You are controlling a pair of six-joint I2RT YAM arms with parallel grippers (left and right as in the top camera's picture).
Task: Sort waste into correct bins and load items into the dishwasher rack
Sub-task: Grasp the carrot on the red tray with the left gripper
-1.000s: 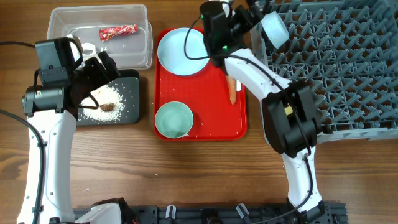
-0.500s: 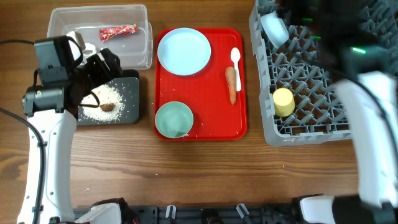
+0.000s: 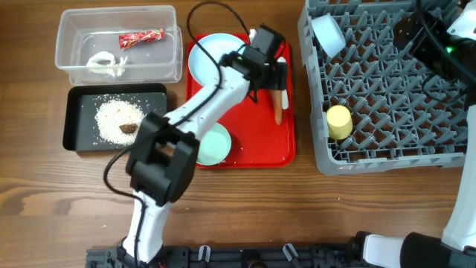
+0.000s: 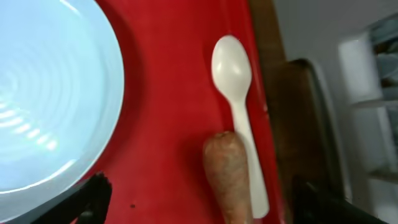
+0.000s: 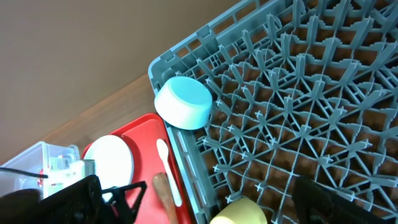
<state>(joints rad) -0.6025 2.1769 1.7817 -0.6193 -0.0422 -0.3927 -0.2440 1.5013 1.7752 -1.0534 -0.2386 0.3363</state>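
Observation:
My left gripper (image 3: 272, 68) is open and empty over the red tray's right side. In the left wrist view its fingers (image 4: 205, 198) straddle the orange carrot-like stick (image 4: 227, 177) and the white spoon (image 4: 239, 112), with the pale blue plate (image 4: 43, 93) to the left. My right gripper (image 3: 421, 37) is open and empty high above the grey dishwasher rack (image 3: 401, 149). The rack holds a pale bowl (image 3: 328, 33) and the yellow cup (image 3: 339, 121). The second bowl (image 3: 213, 146) sits on the tray. The clear bin (image 3: 74, 22) holds the red wrapper (image 3: 141, 37) and white scrap (image 3: 104, 65). The black bin (image 3: 74, 134) holds rice (image 3: 113, 113) and the brown lump (image 3: 129, 128).
The red tray (image 3: 253, 152) lies between the bins and the rack. My left arm stretches across the plate (image 3: 210, 59) and the tray. The right wrist view shows the rack's corner bowl (image 5: 183, 102), the cup (image 5: 239, 215) and the spoon (image 5: 166, 171).
My left arm has swung from the black bin across to the red tray, above the spoon and carrot stick. My right arm has moved away to the rack's far right.

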